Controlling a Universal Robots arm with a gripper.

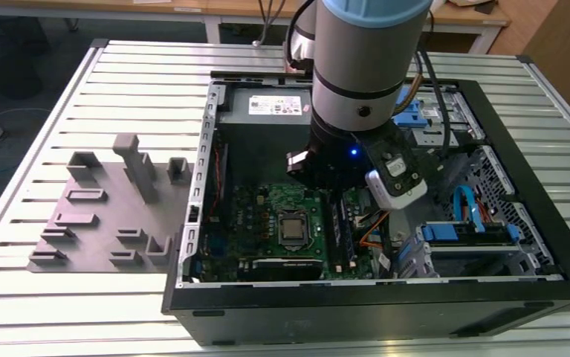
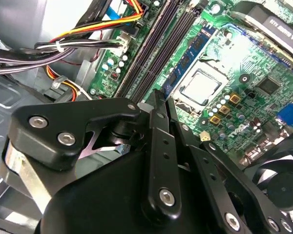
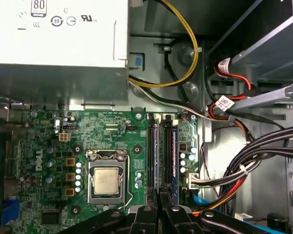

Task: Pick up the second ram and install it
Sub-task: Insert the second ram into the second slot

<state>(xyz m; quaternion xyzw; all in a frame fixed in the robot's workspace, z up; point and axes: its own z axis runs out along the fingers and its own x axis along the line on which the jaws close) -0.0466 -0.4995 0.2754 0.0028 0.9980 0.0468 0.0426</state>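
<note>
A dark memory stick with a blue label (image 3: 175, 161) stands seated in one of the motherboard's memory slots (image 2: 193, 53); I cannot tell whether it is the second ram. My gripper (image 3: 161, 202) hangs straight over the row of slots (image 3: 163, 156), inside the open computer case (image 1: 522, 290). Its black fingers (image 2: 158, 105) are pressed together. The slot nearest the processor (image 3: 106, 181) looks empty.
Bundled cables (image 3: 249, 165) run beside the slots. The power supply (image 3: 58, 44) sits at one end of the board. Blue drive bays (image 1: 468, 230) fill the case on the exterior view's right. A grey fixture plate (image 1: 106, 216) with upright blocks lies on the slatted table (image 1: 67, 312), on the exterior view's left.
</note>
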